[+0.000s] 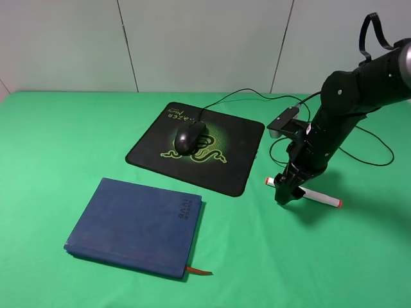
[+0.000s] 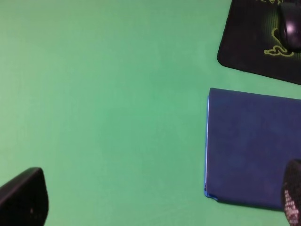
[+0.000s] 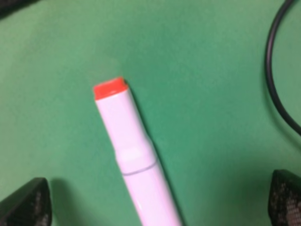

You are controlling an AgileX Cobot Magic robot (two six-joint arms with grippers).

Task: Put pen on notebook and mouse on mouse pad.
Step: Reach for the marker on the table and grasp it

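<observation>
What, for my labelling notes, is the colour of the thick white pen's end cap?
Red-orange, on the thick white marker-style pen; clearest in the right wrist view.

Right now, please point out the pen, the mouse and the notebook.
pen [image 3: 136, 155]: right wrist view, white barrel.
mouse [image 1: 190, 136]: exterior high view, glossy back.
notebook [image 1: 133, 226]: exterior high view, blue cover.

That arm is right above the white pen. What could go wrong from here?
The pen is round and lies slightly askew between the open fingers; closing could roll it or grip it off-centre.
The mouse cable loops close by; catching it might tug the mouse off the mouse pad.
</observation>
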